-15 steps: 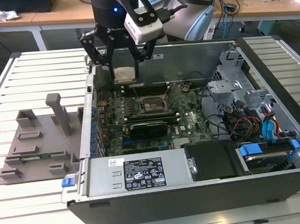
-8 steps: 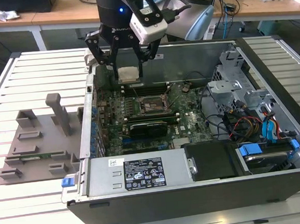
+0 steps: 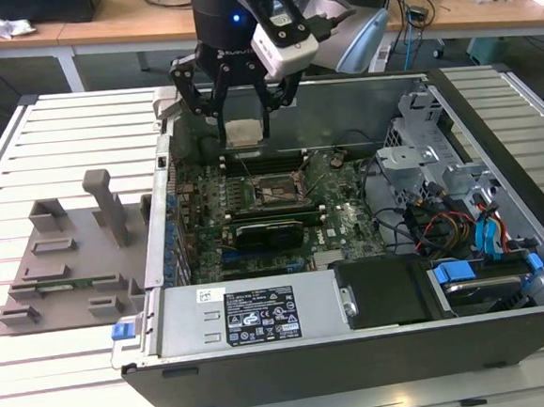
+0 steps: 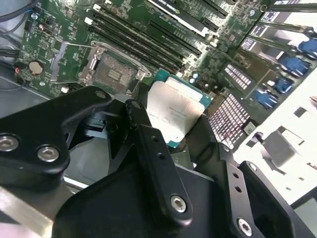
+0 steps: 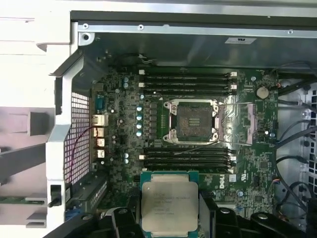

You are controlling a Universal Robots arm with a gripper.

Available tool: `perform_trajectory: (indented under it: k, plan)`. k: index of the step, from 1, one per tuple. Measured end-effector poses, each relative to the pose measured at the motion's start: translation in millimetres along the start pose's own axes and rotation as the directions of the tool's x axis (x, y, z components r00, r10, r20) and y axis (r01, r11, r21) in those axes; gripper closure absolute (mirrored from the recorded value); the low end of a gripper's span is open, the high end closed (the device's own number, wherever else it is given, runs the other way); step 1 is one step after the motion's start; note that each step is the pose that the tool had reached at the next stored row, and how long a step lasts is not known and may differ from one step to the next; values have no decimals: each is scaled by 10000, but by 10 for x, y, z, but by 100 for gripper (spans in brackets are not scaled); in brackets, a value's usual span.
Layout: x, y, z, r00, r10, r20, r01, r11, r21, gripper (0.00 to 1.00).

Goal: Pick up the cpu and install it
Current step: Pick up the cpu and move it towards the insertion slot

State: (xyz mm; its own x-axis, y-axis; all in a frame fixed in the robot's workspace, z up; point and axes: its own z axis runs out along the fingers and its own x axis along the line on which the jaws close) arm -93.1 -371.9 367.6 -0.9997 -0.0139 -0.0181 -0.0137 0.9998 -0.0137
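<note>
Pickup's sorted on my end, gripper (image 3: pixel 245 138) pinching the cpu (image 5: pixel 169 206) above the motherboard (image 5: pixel 119 126), but the socket (image 5: pixel 194 121) sits empty so install isn't done yet

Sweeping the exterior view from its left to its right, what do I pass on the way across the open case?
Grey holder tray → case side wall → cpu clamped in the gripper above the motherboard → silver drive cage → blue plastic parts among the drive cables.
</note>
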Motion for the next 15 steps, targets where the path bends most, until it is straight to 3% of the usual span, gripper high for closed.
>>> perform_trajectory:
  k: [8,15]
  plan:
    - [-219,132,106,10000,-1,-30,1,10000,2,45]
    - [-327,182,162,10000,-1,-37,1,10000,2,45]
